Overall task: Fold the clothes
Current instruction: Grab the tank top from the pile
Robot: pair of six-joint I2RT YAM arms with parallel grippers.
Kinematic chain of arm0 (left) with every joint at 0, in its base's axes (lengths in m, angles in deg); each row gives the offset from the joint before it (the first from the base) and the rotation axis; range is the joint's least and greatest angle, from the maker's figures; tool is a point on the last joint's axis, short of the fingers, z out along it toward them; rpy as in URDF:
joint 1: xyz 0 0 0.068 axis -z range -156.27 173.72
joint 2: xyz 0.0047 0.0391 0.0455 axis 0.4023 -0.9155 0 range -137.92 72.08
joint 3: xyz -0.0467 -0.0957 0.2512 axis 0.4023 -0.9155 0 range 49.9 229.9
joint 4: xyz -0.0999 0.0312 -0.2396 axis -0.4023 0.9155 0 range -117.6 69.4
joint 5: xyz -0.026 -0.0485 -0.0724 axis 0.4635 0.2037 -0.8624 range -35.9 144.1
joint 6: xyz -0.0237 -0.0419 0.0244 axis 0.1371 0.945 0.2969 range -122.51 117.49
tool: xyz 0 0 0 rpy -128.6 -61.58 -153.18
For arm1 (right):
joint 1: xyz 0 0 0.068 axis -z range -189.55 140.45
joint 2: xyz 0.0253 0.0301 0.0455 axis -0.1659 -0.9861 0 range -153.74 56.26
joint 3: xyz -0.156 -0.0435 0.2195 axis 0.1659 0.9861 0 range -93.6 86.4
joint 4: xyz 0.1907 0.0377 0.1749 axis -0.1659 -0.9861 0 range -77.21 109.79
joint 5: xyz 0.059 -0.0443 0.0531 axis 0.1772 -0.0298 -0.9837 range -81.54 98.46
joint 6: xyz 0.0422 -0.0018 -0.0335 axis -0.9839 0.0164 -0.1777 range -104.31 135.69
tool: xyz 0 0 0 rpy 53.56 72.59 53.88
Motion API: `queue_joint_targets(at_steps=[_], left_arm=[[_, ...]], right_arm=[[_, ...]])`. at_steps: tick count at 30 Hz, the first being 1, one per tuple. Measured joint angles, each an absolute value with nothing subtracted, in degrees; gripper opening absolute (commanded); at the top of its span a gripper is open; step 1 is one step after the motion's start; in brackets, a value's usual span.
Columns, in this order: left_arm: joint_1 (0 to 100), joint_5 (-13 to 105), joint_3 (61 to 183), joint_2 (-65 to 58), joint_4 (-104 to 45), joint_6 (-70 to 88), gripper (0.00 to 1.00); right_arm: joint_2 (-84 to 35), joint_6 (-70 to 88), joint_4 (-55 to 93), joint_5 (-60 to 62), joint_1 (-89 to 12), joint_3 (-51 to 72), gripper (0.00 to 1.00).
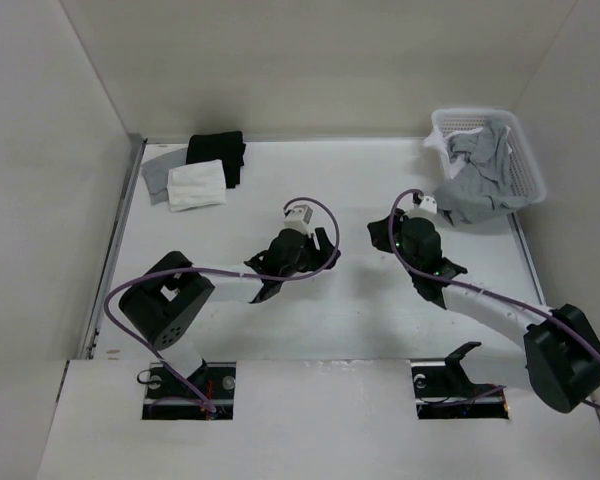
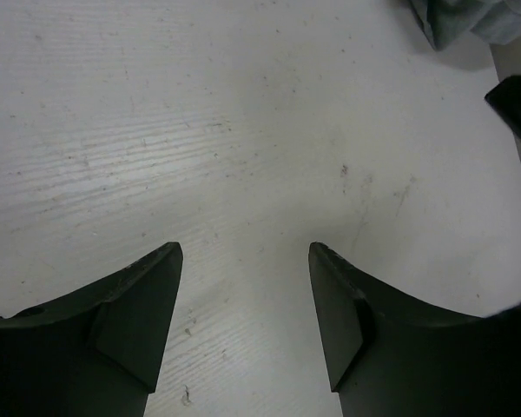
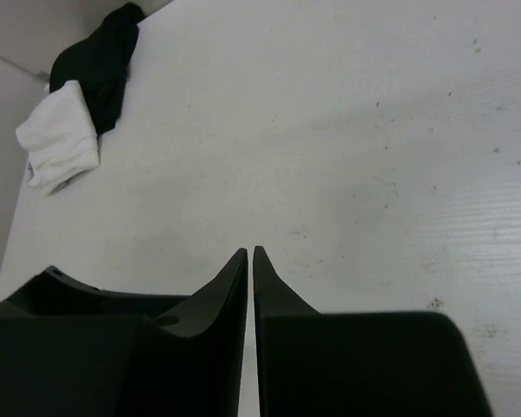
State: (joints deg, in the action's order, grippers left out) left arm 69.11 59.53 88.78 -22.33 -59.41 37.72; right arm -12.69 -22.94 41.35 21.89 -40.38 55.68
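The clothes (image 1: pixel 468 195), a light grey top, lie crumpled in and spilling over the front of a white mesh basket (image 1: pixel 525 170) at the back right; one corner of them shows in the left wrist view (image 2: pixel 469 17). My left gripper (image 1: pixel 328 250) hovers over bare table near the middle, pointing right, open with nothing between its fingers (image 2: pixel 246 248). My right gripper (image 1: pixel 377 232) faces it from the right, left of the basket. It is shut and holds nothing (image 3: pixel 250 250). Neither gripper touches the clothes.
Small folded cloths sit at the back left: black (image 1: pixel 218 155), white (image 1: pixel 196 185) and grey (image 1: pixel 158 172); the black (image 3: pixel 95 61) and white (image 3: pixel 61 135) ones also show in the right wrist view. Walls enclose the table on three sides.
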Motion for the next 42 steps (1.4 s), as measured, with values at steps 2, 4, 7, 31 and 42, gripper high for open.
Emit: queue_joint_targets(at_steps=[2, 4, 7, 31, 42], left_arm=[[69.1, 58.8, 88.4, -22.3, -60.2, 37.7, 0.59], [69.1, 58.3, 88.1, -22.3, -60.6, 37.7, 0.58], [69.0, 58.1, 87.2, -21.9, -61.4, 37.6, 0.51], [68.3, 56.9, 83.2, -16.9, -64.7, 36.9, 0.40], [68.0, 54.9, 83.2, -17.0, -66.0, 38.4, 0.41]], right_arm=[[-12.7, -22.8, 38.9, 23.3, -40.4, 53.1, 0.07], [-12.9, -22.5, 36.7, 24.5, -40.4, 50.6, 0.03], [-13.6, -21.5, 34.1, 26.2, -40.4, 47.0, 0.00], [-36.7, -18.7, 17.0, 34.5, -2.0, 19.7, 0.54], [-27.0, -21.3, 18.8, 32.3, 7.8, 31.3, 0.58]])
